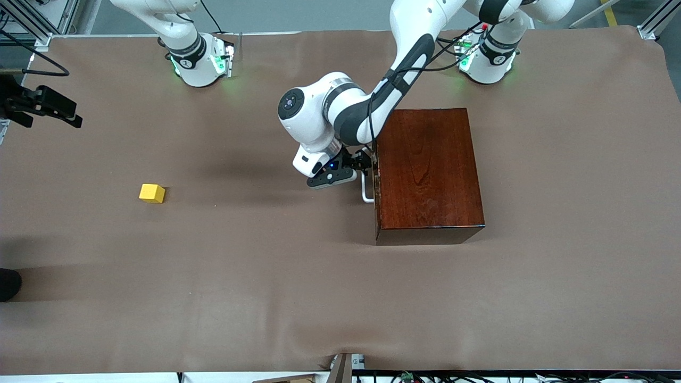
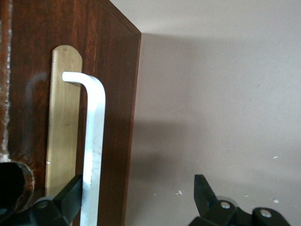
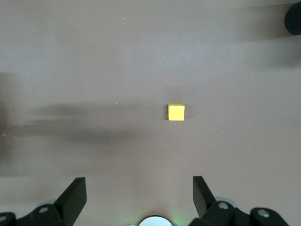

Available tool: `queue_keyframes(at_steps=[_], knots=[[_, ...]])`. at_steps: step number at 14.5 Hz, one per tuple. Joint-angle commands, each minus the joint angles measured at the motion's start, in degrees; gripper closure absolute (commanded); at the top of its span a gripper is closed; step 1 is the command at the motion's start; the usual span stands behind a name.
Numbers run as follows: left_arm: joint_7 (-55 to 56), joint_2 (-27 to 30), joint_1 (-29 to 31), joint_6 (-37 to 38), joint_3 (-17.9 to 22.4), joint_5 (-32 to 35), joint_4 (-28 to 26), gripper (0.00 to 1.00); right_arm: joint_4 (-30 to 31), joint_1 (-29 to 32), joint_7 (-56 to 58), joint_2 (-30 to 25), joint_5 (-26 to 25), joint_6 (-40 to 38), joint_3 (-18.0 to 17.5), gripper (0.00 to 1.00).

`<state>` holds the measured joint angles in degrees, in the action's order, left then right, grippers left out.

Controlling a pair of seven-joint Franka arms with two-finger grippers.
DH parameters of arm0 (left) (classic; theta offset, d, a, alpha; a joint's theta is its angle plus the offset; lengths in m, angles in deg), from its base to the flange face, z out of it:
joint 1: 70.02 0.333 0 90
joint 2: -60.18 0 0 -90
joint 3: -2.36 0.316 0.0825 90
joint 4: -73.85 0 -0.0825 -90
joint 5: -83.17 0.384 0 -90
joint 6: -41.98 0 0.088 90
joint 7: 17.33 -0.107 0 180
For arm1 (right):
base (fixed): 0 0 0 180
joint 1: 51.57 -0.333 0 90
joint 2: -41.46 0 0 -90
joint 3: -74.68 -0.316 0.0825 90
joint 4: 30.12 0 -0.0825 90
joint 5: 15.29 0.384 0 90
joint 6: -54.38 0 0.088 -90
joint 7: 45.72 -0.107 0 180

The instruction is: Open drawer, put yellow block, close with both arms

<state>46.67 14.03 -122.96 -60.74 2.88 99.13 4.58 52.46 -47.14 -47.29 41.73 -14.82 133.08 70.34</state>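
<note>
the yellow block (image 1: 152,193) sits on the brown table (image 1: 266,276) toward my right arm's end, well apart from the box (image 1: 428,170). my left gripper (image 1: 357,169) is at the closed drawer's (image 2: 61,141) white handle (image 1: 366,190), fingers (image 2: 70,197) spread around the bar. my right gripper (image 3: 139,200) hangs released high over the block.

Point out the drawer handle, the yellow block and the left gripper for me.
drawer handle (image 2: 93,141): left wrist view, on the white bar's long straight run.
yellow block (image 1: 152,193): front view, on its top face.
left gripper (image 2: 136,195): left wrist view, midway between its open fingertips.
</note>
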Motion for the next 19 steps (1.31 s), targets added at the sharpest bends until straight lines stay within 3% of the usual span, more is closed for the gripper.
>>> queue_keyframes(at_steps=[1,19], knots=[[4.28,-1.22,-0.5,-4.93,-1.21,0.74,2.04,0.0,-0.58,0.93,0.26,0.26,0.76,-0.65,-0.5,0.0],[20.29,-1.84,-3.4,-18.99,-2.0,-2.69,2.92,0.0,-1.11,3.04,0.34,2.36,0.58,0.05,-0.5,0.0]])
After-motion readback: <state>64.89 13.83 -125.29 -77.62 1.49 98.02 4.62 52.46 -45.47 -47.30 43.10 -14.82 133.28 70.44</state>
